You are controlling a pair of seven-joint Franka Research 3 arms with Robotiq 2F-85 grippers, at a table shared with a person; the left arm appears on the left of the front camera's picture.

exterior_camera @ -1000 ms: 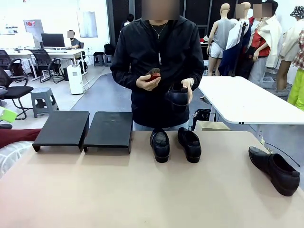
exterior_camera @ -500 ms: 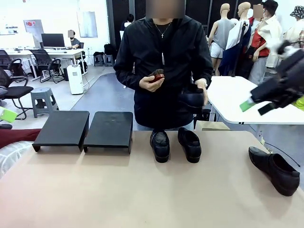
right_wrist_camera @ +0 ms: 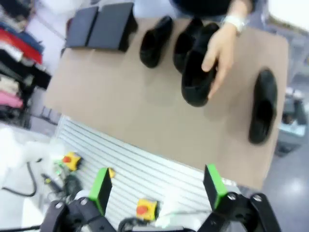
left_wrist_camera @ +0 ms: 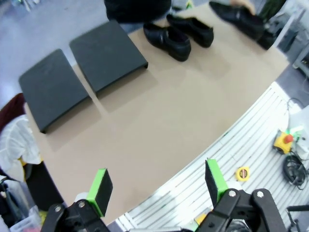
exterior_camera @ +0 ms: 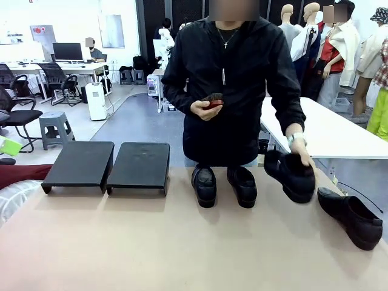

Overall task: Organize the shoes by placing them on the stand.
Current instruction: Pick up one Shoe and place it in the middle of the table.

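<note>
Two black shoes [exterior_camera: 204, 185] [exterior_camera: 242, 185] stand side by side at the table's far middle. A third shoe [exterior_camera: 351, 215] lies alone at the right. The person's hand [exterior_camera: 298, 144] holds a fourth shoe [exterior_camera: 290, 176] just above the table, between the pair and the single one. The stand is two black sloped platforms [exterior_camera: 79, 165] [exterior_camera: 139, 165] at the far left, both bare. My left gripper [left_wrist_camera: 159, 181] hangs open high over the table's near edge, with the stand [left_wrist_camera: 107, 55] and the pair [left_wrist_camera: 166, 41] far ahead. My right gripper [right_wrist_camera: 157, 183] is open too, high over the near edge, with the held shoe [right_wrist_camera: 195, 79] and the single shoe [right_wrist_camera: 263, 111] far ahead.
The person stands at the far edge and holds a small brush [exterior_camera: 212, 102] in the other hand. A white table [exterior_camera: 327, 130] stands behind on the right. Bare tan tabletop [exterior_camera: 151, 242] stretches across the near half. Emergency-stop buttons [right_wrist_camera: 145, 209] sit on the slatted base below.
The person has stepped right and lowered the held shoe from chest height to just above the table, beside the single shoe. A blurred arm at the right half a second ago has left the front view.
</note>
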